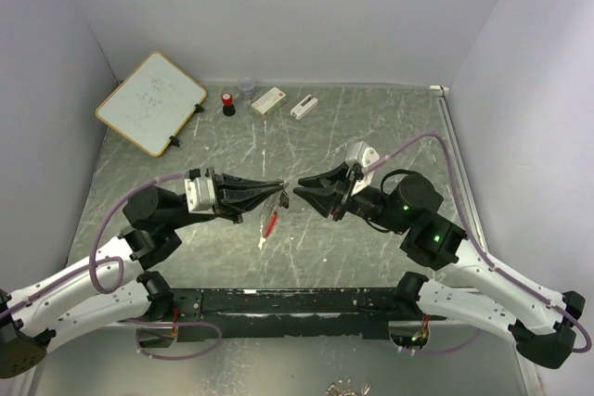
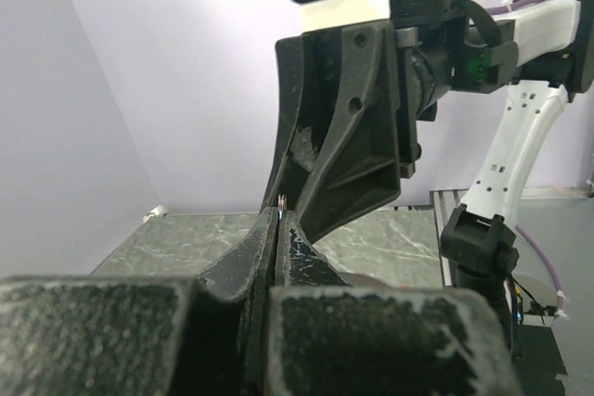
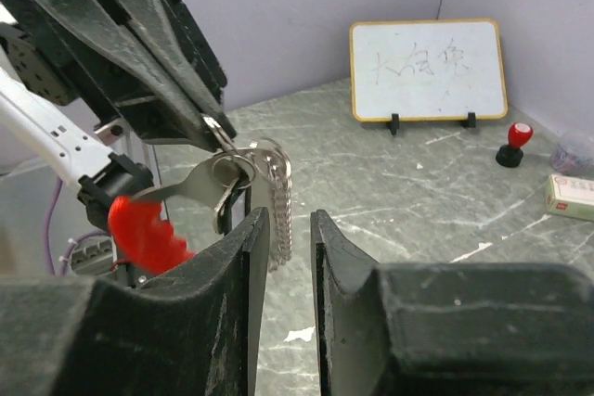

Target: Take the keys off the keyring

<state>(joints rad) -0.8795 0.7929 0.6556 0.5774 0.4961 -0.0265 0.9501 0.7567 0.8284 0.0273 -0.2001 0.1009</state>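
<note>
My left gripper [image 1: 281, 194] is shut on the keyring's metal loop and holds it above the table's middle. In the left wrist view only a sliver of metal [image 2: 280, 202] shows between its closed fingertips. In the right wrist view the keyring [image 3: 232, 170] hangs from those fingertips: silvery rings, a short chain [image 3: 281, 206] and a flat silver piece ending in a red clip [image 3: 144, 229]. The red clip [image 1: 270, 224] dangles down in the top view. My right gripper [image 1: 298, 194] faces the left one tip to tip. Its jaws [image 3: 289, 224] are slightly apart, with the chain hanging just beyond the gap.
A whiteboard [image 1: 150, 102] stands at the back left. A red-handled black stamp [image 1: 227, 104], a clear cup [image 1: 246, 87] and two small white boxes [image 1: 268, 101] [image 1: 303, 107] line the back edge. Small metal pieces [image 1: 346, 386] lie below the near rail.
</note>
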